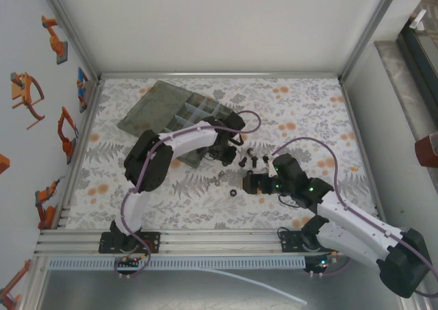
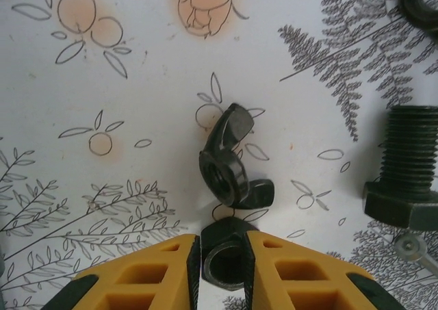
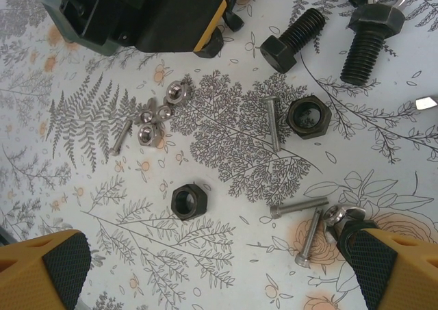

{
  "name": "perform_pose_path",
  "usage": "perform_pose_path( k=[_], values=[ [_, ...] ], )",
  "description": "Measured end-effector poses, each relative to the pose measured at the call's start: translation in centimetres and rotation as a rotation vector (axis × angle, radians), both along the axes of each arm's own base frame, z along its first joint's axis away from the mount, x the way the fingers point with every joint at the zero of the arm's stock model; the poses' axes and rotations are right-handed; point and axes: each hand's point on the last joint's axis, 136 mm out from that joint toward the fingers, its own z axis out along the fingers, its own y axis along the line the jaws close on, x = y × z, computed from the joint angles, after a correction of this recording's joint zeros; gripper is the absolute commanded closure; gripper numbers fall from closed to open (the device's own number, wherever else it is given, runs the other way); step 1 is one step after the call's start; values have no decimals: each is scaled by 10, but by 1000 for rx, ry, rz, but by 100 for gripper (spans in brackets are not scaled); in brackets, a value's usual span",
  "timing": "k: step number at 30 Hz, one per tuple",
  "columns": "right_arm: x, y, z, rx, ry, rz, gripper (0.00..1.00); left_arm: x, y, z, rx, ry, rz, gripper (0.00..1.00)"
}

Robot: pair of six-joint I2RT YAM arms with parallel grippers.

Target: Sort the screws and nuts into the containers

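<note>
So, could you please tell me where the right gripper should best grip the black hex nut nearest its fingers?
Probably across two opposite flats of the black hex nut, coming straight down from above. It lies flat, hole up, so its parallel outer faces stand upright for the open right gripper, with bare cloth around it.

A: Cloth (image 2: 157,63)?
B: White, grey fern print, orange blossoms.
A: Hardware?
B: Big nuts (image 3: 187,201) + bolts (image 3: 293,40) blk; small screws (image 3: 273,122) silver.
A: R-gripper fingers (image 3: 24,259)?
B: Yellow, blk pads (image 3: 63,263). Box (image 1: 147,111) grey-green, translucent.
</note>
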Motion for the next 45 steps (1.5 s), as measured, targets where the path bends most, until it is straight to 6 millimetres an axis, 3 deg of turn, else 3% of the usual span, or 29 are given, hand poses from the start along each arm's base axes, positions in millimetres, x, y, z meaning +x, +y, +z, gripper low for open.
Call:
perform_pose_path(
  k=[4, 10, 18, 35, 45],
  values=[
    [0, 0, -3, -9, 10, 0, 1, -3, 7, -2, 2, 7, 11, 80],
    [0, 0, -11, -31, 36, 1, 1, -3, 7, -1, -18, 19, 22, 65],
    [1, 1, -12, -32, 38, 1, 1, -8, -2, 8, -44, 1, 3, 62],
    [1, 1, -12, -32, 38, 1, 1, -11, -2, -6, -16, 19, 1, 63],
    [1, 1, -10, -29, 34, 0, 1, -11, -1, -10, -1, 27, -2, 78]
  ],
)
